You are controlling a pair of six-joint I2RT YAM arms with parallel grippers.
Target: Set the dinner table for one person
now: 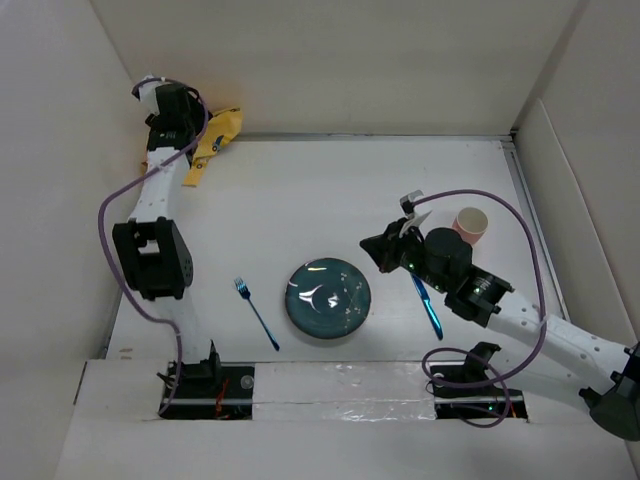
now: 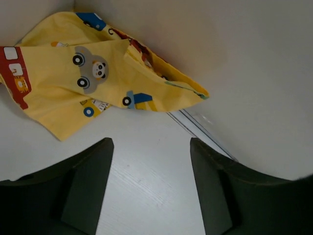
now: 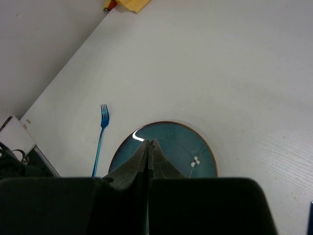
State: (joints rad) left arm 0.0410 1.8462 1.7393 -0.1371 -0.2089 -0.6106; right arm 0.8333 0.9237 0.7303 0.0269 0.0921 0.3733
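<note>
Right gripper [image 3: 148, 146] closed, empty, near teal plate [image 3: 178, 144]; left gripper [image 2: 150, 147] open over dinner table [image 2: 146, 200] beside yellow cloth [image 2: 63, 98].

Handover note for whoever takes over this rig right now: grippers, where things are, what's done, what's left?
Left gripper open, empty, hovering by the yellow cloth bunched in the far left corner of the table.
Right gripper shut, empty, beside the plate.
Done: plate near centre, fork on its left, blue utensil on its right, cup beyond that.
Left: likely fetch the cloth to the setting.
</note>
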